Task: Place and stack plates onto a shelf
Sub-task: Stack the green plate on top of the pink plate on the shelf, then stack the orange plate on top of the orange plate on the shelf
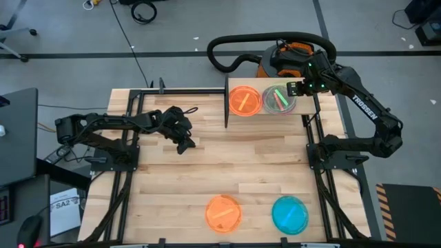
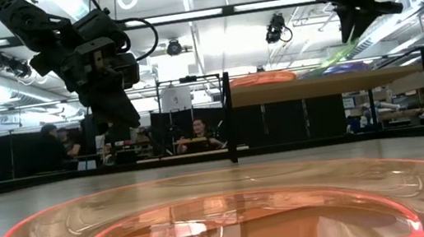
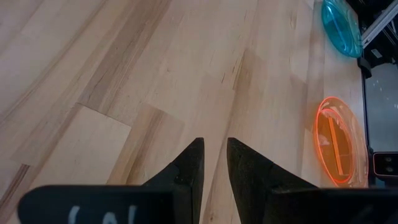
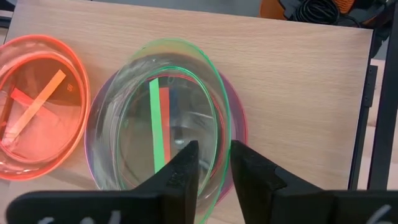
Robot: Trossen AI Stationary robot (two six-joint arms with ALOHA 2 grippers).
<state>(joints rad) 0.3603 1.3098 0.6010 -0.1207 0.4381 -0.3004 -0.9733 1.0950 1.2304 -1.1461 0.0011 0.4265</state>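
Plates are seen in two places. On the shelf (image 1: pixel 303 93), at the far side of the counter (image 1: pixel 207 172), an orange plate (image 1: pixel 244 100) lies next to a stack (image 1: pixel 278 99) whose top plate is green (image 4: pixel 163 121); pink and purplish rims show beneath it in the right wrist view, and the green plate sits slightly askew on those below. Two more plates rest on the counter at its near edge: a second orange one (image 1: pixel 223 213) and a blue one (image 1: pixel 289 213), set apart from each other.

The right end effector (image 1: pixel 292 88) is held over the stack on the shelf. In the right wrist view its fingers (image 4: pixel 180 177) are parted by a narrow gap, with the rim of the green plate running between them; whether the rim is pinched or released cannot be told.

The left end effector (image 1: pixel 185 143) hangs above bare counter on the left side, well away from every plate. Its fingers (image 3: pixel 186 171) stand a little apart, and nothing is held between them.

In the low view the near orange plate (image 2: pixel 211 227) fills the foreground, and people are seen seated in the room beyond the counter.
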